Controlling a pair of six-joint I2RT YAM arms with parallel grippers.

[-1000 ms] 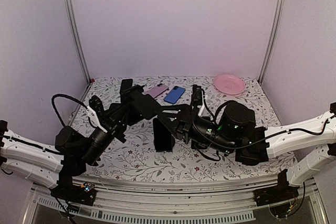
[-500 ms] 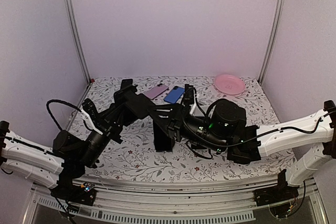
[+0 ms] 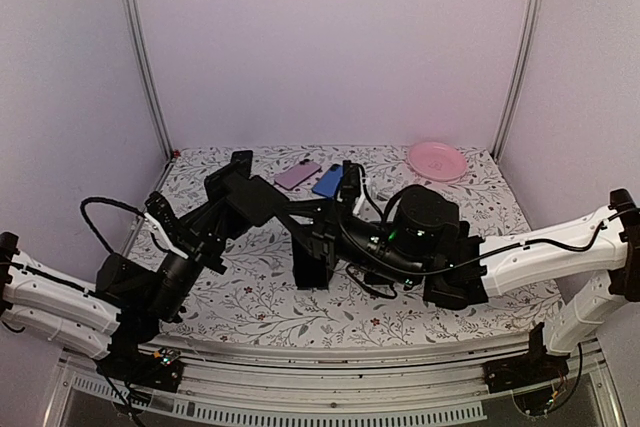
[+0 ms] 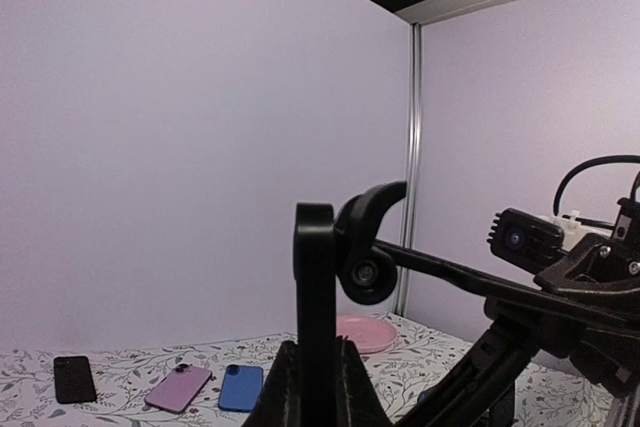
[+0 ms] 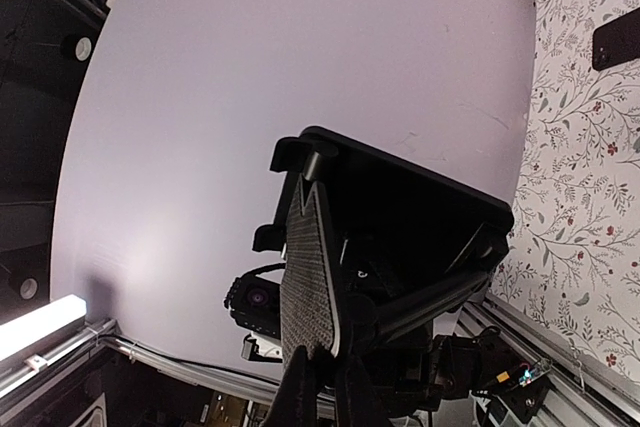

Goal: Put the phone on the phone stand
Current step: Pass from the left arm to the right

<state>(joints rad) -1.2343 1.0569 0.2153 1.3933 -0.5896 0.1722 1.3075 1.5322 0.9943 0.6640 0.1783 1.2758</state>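
Black phone stand point(image 3: 312, 262) with left claw point(image 4: 314, 387), right claw point(image 5: 322, 372) clenched on opposite sides.

both arms same build: white links, black joint housings. left arm point(image 3: 50, 297) has a loose black cable loop point(image 3: 100, 209); right arm point(image 3: 560, 255) has a fat round black joint point(image 3: 425, 215) with a green LED point(image 3: 384, 238). left gripper point(image 4: 316, 387) and right gripper point(image 5: 322, 389) all black

Light: soft, even, slightly pink, from overhead.
Shadows: faint on the table point(image 3: 260, 302).
Glare: bright light strip point(image 5: 40, 325) in right wrist view.
Distortion: wrist views bend at edges.
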